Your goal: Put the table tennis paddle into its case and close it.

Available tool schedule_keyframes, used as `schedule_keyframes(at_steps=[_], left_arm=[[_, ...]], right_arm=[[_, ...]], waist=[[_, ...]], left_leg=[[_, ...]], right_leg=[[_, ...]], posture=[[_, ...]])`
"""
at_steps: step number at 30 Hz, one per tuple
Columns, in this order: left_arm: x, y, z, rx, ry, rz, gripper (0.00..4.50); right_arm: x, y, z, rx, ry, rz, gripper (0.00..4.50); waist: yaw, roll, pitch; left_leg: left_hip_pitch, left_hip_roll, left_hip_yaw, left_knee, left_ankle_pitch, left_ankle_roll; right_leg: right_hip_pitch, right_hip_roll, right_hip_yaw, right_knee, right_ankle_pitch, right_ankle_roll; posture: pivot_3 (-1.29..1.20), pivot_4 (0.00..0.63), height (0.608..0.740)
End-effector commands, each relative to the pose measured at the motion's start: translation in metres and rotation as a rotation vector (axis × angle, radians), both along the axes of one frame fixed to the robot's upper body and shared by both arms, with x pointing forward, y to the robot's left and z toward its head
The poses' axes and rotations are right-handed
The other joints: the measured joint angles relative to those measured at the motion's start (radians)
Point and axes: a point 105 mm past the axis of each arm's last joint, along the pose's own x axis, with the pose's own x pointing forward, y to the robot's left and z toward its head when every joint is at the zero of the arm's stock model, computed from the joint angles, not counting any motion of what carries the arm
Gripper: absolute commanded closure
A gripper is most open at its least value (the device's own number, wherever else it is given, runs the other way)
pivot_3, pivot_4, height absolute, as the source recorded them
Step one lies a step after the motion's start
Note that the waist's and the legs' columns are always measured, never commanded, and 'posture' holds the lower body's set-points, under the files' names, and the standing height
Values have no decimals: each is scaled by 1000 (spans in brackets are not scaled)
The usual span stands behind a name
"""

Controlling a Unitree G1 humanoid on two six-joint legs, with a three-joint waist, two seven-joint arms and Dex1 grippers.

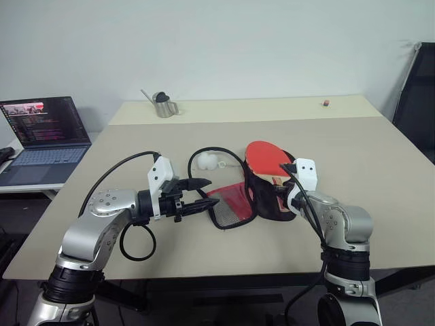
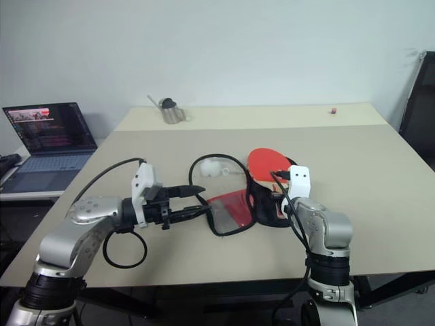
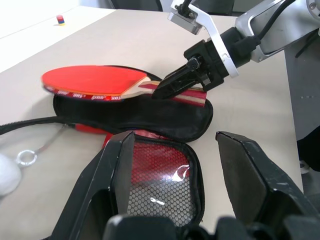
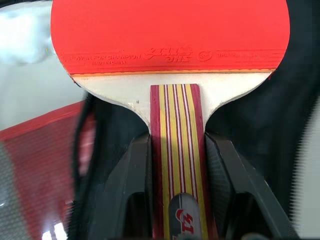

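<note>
My right gripper (image 4: 175, 165) clamped on striped wooden handle of red-rubber table tennis paddle (image 4: 170, 35) — blade over open black-and-red fabric case (image 1: 262, 197) on beige table (image 1: 380, 170). My left gripper (image 1: 200, 193) fingers apart, empty — beside case's mesh flap.

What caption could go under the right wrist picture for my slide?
Right gripper shut on the paddle by its striped handle, above the open case.

Paddle (image 4: 170, 30) red, handle striped; case (image 3: 150, 117) black, red mesh.
</note>
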Motion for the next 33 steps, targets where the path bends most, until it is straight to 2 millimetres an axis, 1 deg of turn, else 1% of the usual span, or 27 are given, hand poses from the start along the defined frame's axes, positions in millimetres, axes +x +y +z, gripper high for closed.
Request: schedule_keyframes(at_steps=[1,9,15,17,18,21,25,29,33], left_arm=[[-4,-5,11,-1,-46,-25,1672],[-4,-7,11,-6,-47,-33,1672],[-4,-8,11,-7,-48,-29,1672],[-4,-7,11,-7,-48,-27,1672],[-4,-7,11,-7,-48,-26,1672],[-3,-7,10,-8,-48,-23,1672],[-3,-7,10,-11,-47,-19,1672],[-1,-6,10,-18,-50,-2,1672],[3,0,10,-39,-47,46,1672]], right_arm=[[3,5,13,-5,-69,-7,3408],[5,14,3,-2,-39,-7,3408],[7,17,0,21,-23,-17,3408],[8,16,-1,17,-21,-29,2698],[9,15,-1,14,-22,-34,2495],[9,14,-1,8,-24,-37,1506],[9,18,2,16,-33,-23,77],[5,26,20,48,-91,45,27],[-9,32,44,58,-202,207,27]], waist=[[-5,0,0],[-16,0,0],[-16,0,0],[-16,0,0],[-16,0,0],[-16,0,0],[-16,0,0],[-16,0,0],[-15,0,0]], left_leg=[[0,0,0,0,0,0],[0,0,0,0,0,0],[0,0,0,0,0,0],[0,0,0,0,0,0],[0,0,0,0,0,0],[0,0,0,0,0,0],[0,0,0,0,0,0],[0,0,0,0,0,0],[0,0,0,0,0,1]], right_leg=[[0,0,0,0,0,0],[0,0,0,0,0,0],[0,0,1,0,0,0],[0,0,0,0,0,0],[0,0,1,0,0,0],[0,1,1,0,0,0],[0,1,1,0,0,0],[0,1,1,0,0,0],[0,1,0,0,0,0]], posture=[[0,150,740],[0,150,740],[0,150,740],[0,150,740],[0,150,740],[0,150,740],[0,150,740],[0,150,740],[0,150,740]])
